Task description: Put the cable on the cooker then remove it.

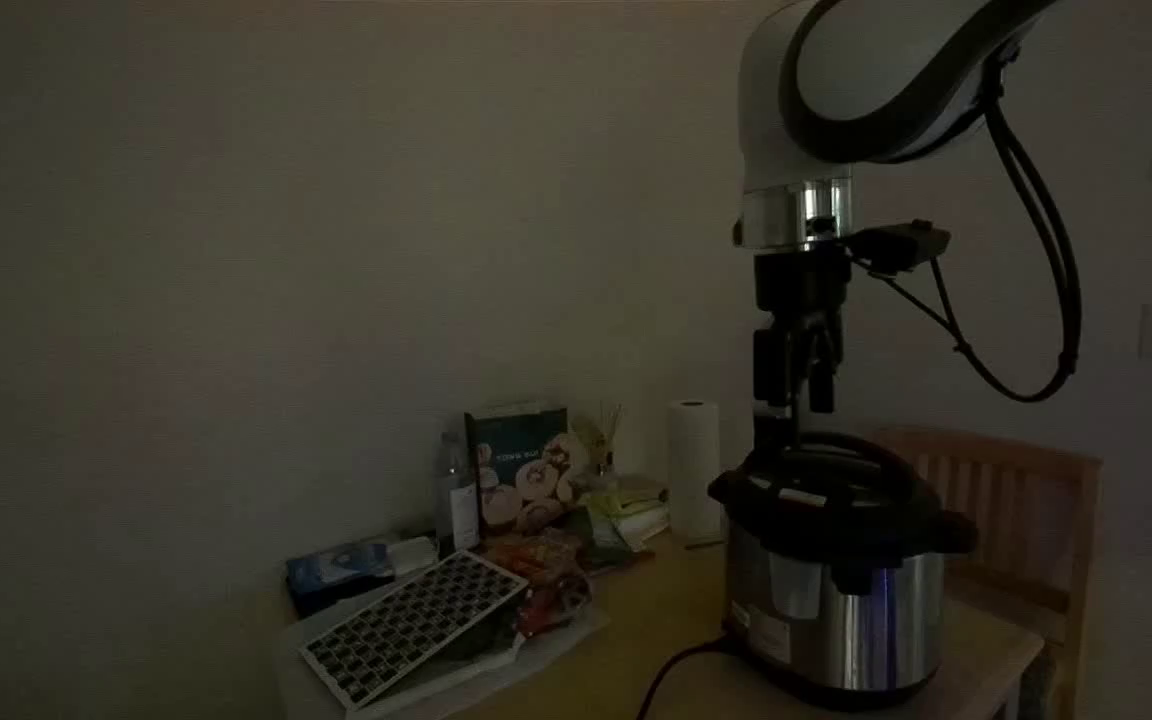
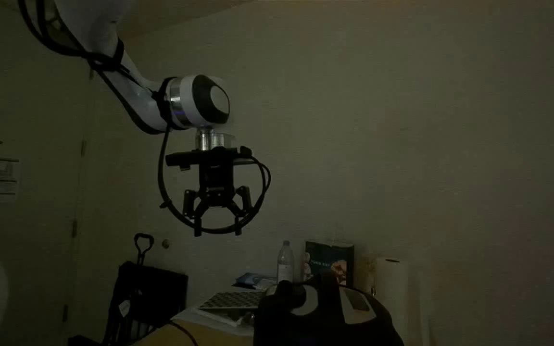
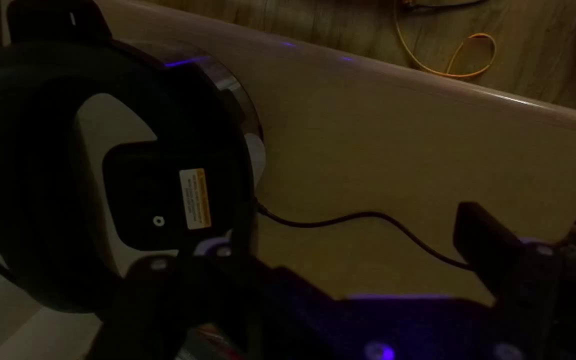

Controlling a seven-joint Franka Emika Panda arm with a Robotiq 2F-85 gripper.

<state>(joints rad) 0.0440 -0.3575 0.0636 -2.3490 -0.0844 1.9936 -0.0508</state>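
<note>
The cooker [image 1: 836,620] stands on the table with its black lid on; its lid top shows in an exterior view [image 2: 325,327] and at the left of the wrist view [image 3: 203,120]. The thin black cable [image 3: 368,214] runs from the cooker's base across the tabletop, and its far part passes out of sight behind one finger. It also shows in both exterior views [image 1: 676,660] [image 2: 185,331]. My gripper [image 2: 218,230] is open and empty, pointing down above the table. In the wrist view its fingers [image 3: 358,225] stand wide apart, with the cable visible between them, lower down.
A white-framed grid panel [image 1: 416,630], a bottle [image 1: 456,500], a green box [image 1: 526,470], packaged food [image 1: 556,590] and a paper-towel roll [image 1: 696,470] stand at the back. A wooden chair [image 1: 1016,520] is behind the cooker. A table edge [image 3: 418,80] crosses the wrist view.
</note>
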